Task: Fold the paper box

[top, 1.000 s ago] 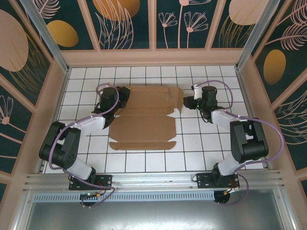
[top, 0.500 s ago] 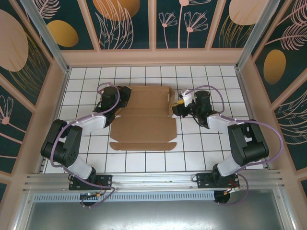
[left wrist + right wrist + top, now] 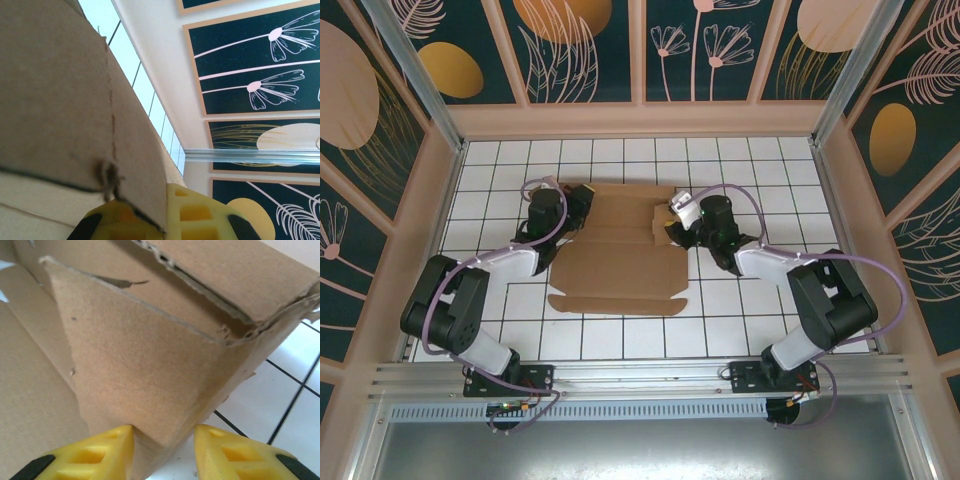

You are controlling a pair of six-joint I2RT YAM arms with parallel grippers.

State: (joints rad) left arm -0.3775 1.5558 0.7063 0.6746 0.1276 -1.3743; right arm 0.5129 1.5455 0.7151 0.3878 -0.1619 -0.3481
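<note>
Dark walls (image 3: 580, 50) painted with pale flowers and orange discs fence in the white-tiled table (image 3: 720, 300). On it lies the box (image 3: 615, 270) — a mostly flat die-cut sheet of plain brown corrugated cardboard, creased, with ragged cut edges — spread from mid-table toward the far edge. Its far-right flap stands up and, in the right wrist view, hides most of the tiles. The right gripper (image 3: 669, 214) sits at that flap, its yellow fingers (image 3: 95, 452) part open astride the flap's lower corner; whether they pinch it I cannot tell. The left gripper (image 3: 580, 198), at the box's far-left corner, is closed on a raised cardboard edge
</note>
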